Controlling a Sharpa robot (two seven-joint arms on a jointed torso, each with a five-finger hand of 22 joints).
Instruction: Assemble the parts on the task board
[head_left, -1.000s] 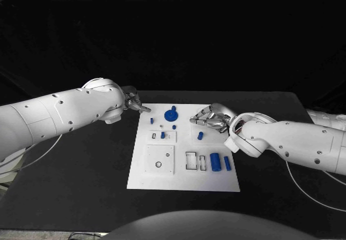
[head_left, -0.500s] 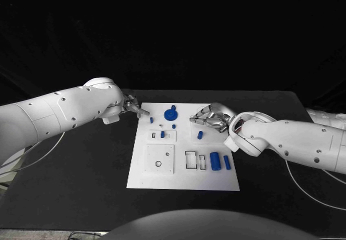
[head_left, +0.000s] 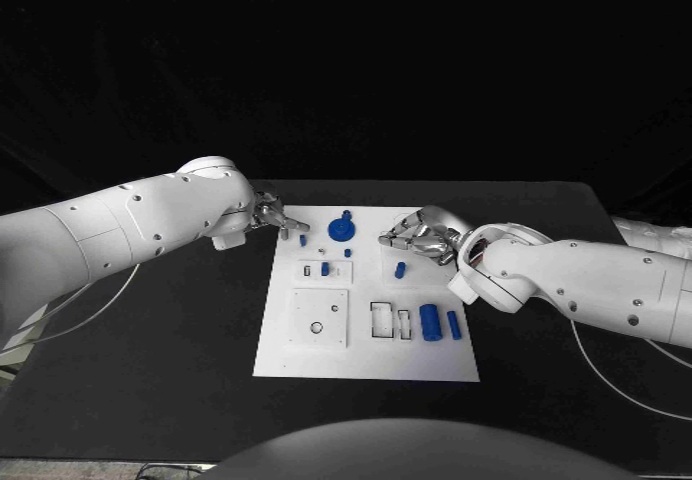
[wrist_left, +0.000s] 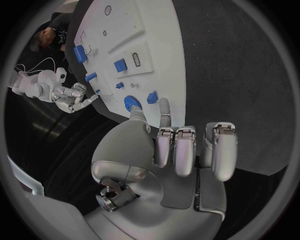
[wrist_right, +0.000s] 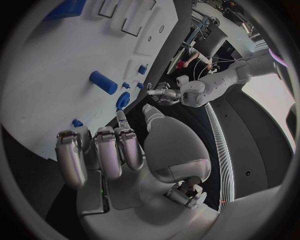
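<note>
Mid-frame on the counter, the task board (head_left: 368, 350) carries loose blue parts (head_left: 430, 324) lower right, so most assembly remains, I judge; my left hand (head_left: 271, 214) and right hand (head_left: 418, 236) hover with fingers curled, empty.

I see a dim scene: the black table (head_left: 173, 330) and backdrop swallow light, while the white task board (head_left: 368, 355) reads bright, nearly washed out. Both wrist views bend straight edges strongly toward their dark circular rims.
</note>
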